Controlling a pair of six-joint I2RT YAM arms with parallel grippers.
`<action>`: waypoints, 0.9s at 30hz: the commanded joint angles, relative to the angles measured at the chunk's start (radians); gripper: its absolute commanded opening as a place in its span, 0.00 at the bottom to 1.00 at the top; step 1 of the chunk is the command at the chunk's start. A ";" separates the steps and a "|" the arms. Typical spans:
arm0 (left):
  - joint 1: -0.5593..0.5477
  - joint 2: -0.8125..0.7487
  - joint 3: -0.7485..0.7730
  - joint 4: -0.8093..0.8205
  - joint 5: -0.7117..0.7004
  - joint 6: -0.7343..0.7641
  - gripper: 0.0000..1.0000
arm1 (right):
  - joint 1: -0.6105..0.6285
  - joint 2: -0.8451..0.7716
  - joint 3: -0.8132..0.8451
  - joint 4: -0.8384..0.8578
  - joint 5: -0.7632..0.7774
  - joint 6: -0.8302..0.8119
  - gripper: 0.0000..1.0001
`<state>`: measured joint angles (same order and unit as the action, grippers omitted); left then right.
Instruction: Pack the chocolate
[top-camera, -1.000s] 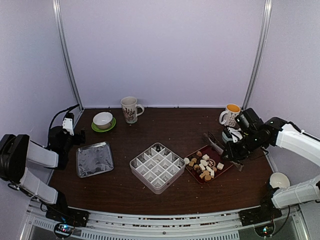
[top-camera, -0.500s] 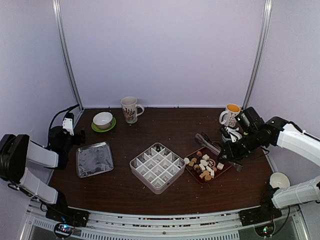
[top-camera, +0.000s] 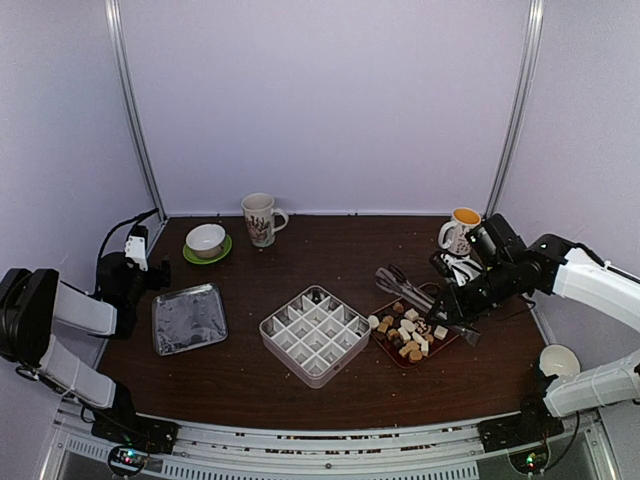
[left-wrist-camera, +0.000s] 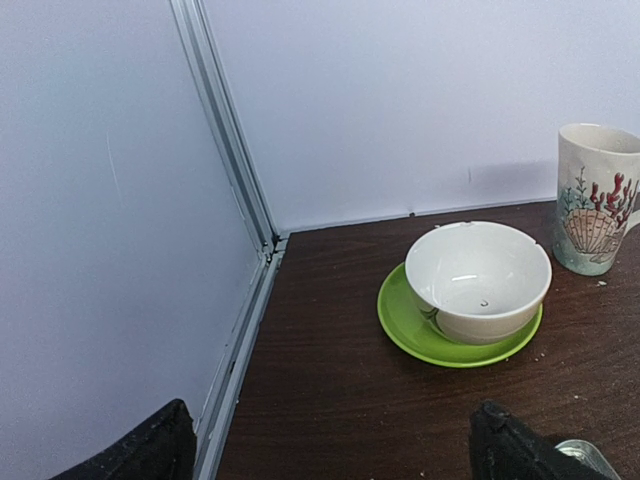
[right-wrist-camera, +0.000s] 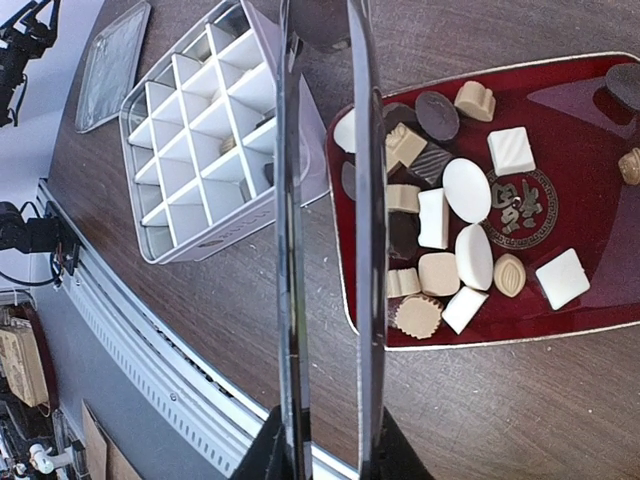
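The chocolate (top-camera: 408, 335) is several small brown, tan and white pieces piled on a red tray (top-camera: 451, 338), seen close in the right wrist view as chocolate (right-wrist-camera: 440, 215) on the tray (right-wrist-camera: 590, 200). My right gripper (top-camera: 462, 302) (right-wrist-camera: 325, 445) is shut on long metal tongs (top-camera: 403, 286) (right-wrist-camera: 365, 200). Their two arms stand slightly apart above the tray's left edge and point toward the white divided box (top-camera: 315, 335) (right-wrist-camera: 195, 140). One dark piece (top-camera: 317, 296) lies in a far cell. My left gripper (top-camera: 135, 262) (left-wrist-camera: 335, 450) is open at the far left.
A flat metal lid (top-camera: 188, 318) (right-wrist-camera: 110, 60) lies left of the box. A white bowl (top-camera: 206, 239) (left-wrist-camera: 478, 275) on a green saucer and a patterned mug (top-camera: 260, 218) (left-wrist-camera: 597, 198) stand at the back. Near the right arm are an orange-filled mug (top-camera: 461, 230) and a white cup (top-camera: 558, 359).
My right arm has carried the tongs slightly leftward over the tray. The left arm has not moved.
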<state>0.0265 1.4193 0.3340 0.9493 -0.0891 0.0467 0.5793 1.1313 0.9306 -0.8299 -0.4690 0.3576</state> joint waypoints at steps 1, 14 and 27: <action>0.009 0.006 -0.001 0.059 0.000 -0.004 0.98 | 0.023 -0.008 0.019 0.044 -0.034 -0.023 0.23; 0.008 0.006 -0.001 0.060 0.000 -0.004 0.98 | 0.182 0.055 0.045 0.039 -0.043 -0.059 0.22; 0.008 0.006 -0.001 0.060 0.000 -0.004 0.98 | 0.266 0.109 0.042 -0.015 -0.028 -0.094 0.22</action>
<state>0.0265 1.4193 0.3340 0.9493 -0.0891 0.0467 0.8242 1.2243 0.9463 -0.8368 -0.4988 0.2832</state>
